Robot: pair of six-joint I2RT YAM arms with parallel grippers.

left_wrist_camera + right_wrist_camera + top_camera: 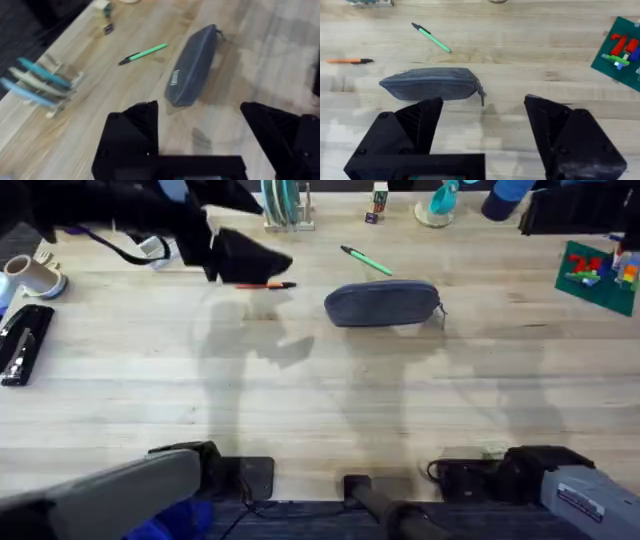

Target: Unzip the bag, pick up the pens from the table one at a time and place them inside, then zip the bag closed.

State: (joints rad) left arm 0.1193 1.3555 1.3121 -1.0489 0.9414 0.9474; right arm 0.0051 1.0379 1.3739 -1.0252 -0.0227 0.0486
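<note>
Partly hidden by the open, empty left tool (245, 260), orange pen (265, 284); right tool (482, 117) open

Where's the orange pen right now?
In the overhead view, the orange pen lies on the table, left of the bag, just under the left gripper.

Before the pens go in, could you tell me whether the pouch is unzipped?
Apparently zipped: the pouch shows no opening along its top, pull at one end.

Grey-blue bag (382, 304) zipped, flat mid-table (320, 410); green pen (366, 261) behind; orange pen (266, 284) left.
</note>
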